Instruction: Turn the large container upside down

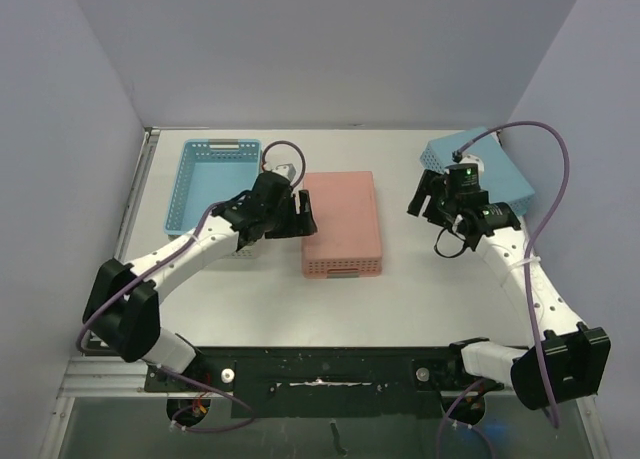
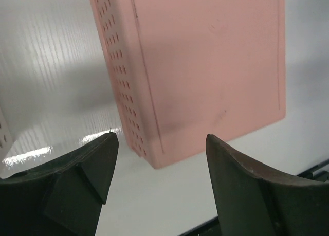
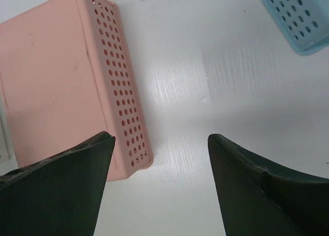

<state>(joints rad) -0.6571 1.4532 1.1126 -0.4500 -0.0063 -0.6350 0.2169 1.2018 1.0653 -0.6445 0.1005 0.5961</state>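
Observation:
The large pink perforated container (image 1: 340, 224) lies bottom-up in the middle of the table, its flat base facing up. It also shows in the left wrist view (image 2: 205, 56) and the right wrist view (image 3: 51, 87). My left gripper (image 1: 300, 214) is open and empty just left of the container's near left part; in its own view (image 2: 162, 138) the jaws stand wide apart over bare table by a corner of the container. My right gripper (image 1: 425, 199) is open and empty to the right of the container, apart from it, over bare table (image 3: 160, 135).
A light blue basket (image 1: 190, 184) stands open side up at the back left, behind my left arm. Another light blue perforated basket (image 1: 500, 169) lies bottom-up at the back right, behind my right gripper; its corner shows in the right wrist view (image 3: 298, 15). Grey walls enclose the table.

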